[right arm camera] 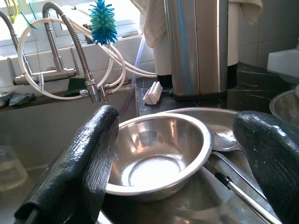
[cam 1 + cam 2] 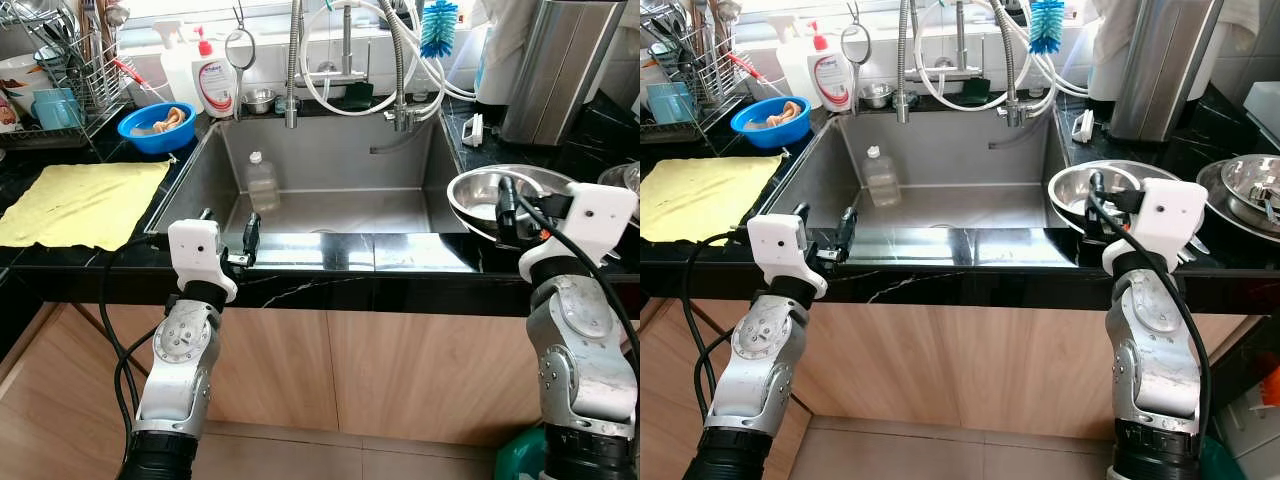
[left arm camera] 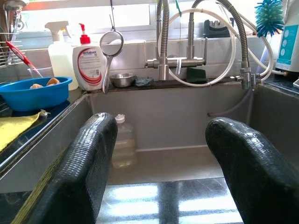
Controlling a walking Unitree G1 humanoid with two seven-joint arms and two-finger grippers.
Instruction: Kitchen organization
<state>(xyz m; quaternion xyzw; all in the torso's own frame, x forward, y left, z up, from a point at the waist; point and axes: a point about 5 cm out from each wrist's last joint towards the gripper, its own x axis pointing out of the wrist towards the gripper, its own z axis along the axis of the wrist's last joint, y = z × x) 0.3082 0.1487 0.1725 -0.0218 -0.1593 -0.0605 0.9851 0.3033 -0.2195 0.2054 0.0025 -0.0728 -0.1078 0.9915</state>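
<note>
A steel sink lies straight ahead, with a clear plastic bottle standing near its back left corner. My left gripper hovers open over the sink's front left rim; the left wrist view looks between its fingers at the bottle. A shiny steel bowl rests on a steel tray right of the sink. My right gripper is open just in front of this bowl, holding nothing. A spoon lies beside the bowl.
A yellow cloth is spread on the left counter, behind it a blue bowl, soap bottle and dish rack. Taps and hoses stand behind the sink. A steel canister and another steel bowl are at the right.
</note>
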